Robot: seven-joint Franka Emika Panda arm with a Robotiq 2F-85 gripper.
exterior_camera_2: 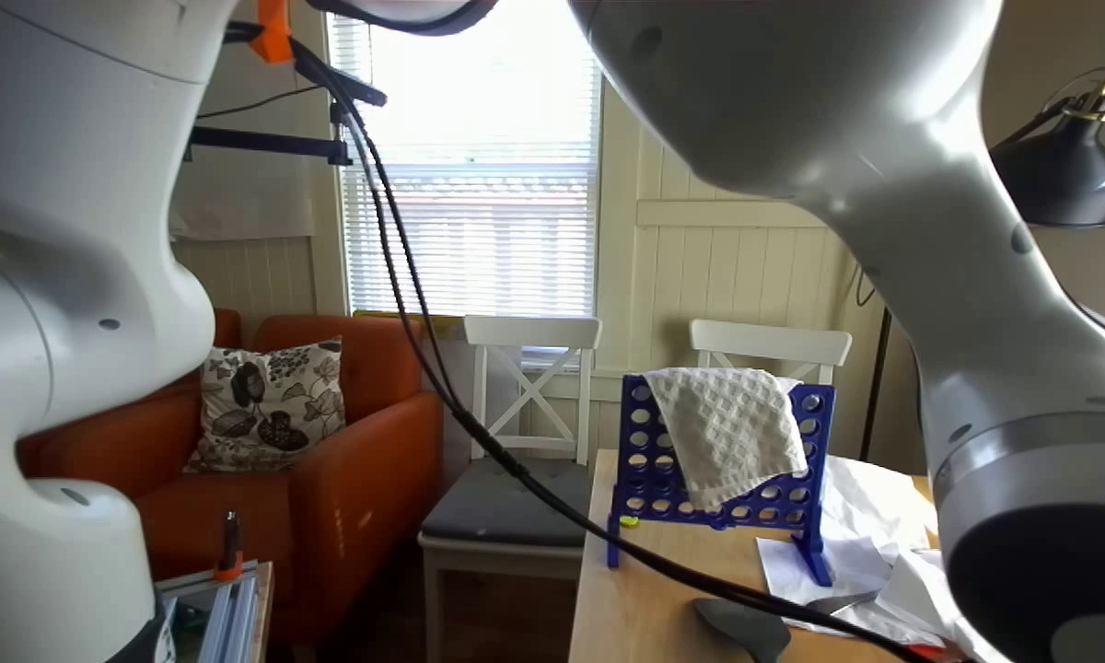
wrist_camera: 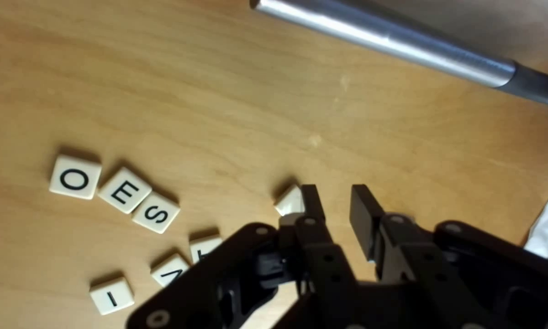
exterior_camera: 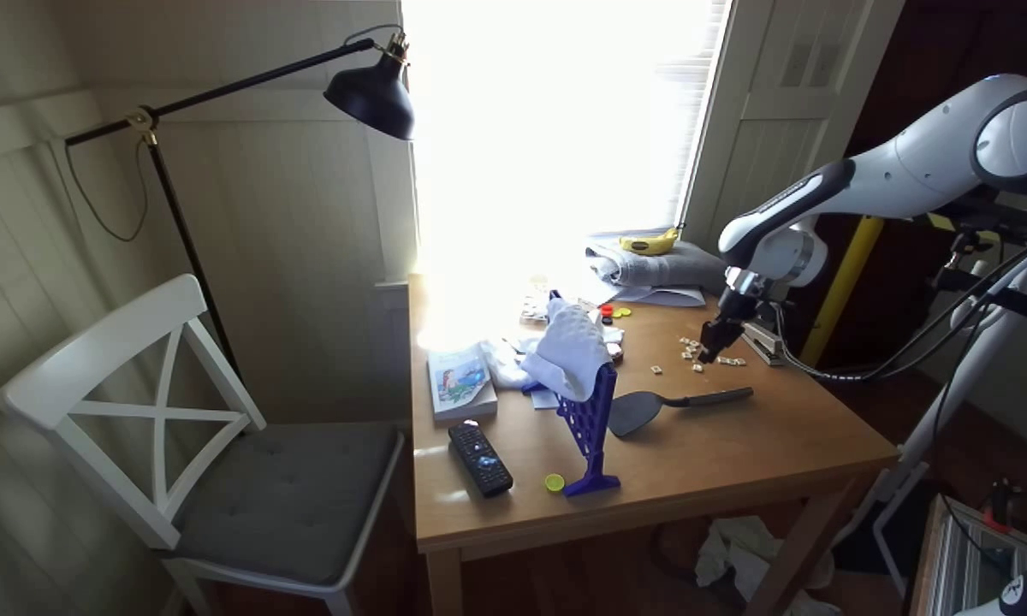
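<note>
My gripper [wrist_camera: 335, 196] is partly open, with nothing between its fingertips, above the wooden table. It also shows in an exterior view [exterior_camera: 709, 344], near several small letter tiles; it is out of sight in the remaining exterior view. One pale tile [wrist_camera: 290, 201] lies beside and partly behind the left finger in the wrist view. Further left lie tiles marked O [wrist_camera: 75, 177], E [wrist_camera: 125, 190] and S [wrist_camera: 156, 213]. Lower are tiles V [wrist_camera: 169, 270], I [wrist_camera: 112, 296] and one partly hidden by the gripper [wrist_camera: 204, 246]. A metal handle [wrist_camera: 392, 41] crosses the top right.
A blue rack [exterior_camera: 597, 419] draped with a white cloth [exterior_camera: 569, 351] stands upright on the table. A dark spatula [exterior_camera: 636, 413], remote [exterior_camera: 481, 459], book [exterior_camera: 460, 381] and yellow disc [exterior_camera: 555, 482] lie around it. A banana [exterior_camera: 649, 243] rests on a folded grey towel [exterior_camera: 667, 265].
</note>
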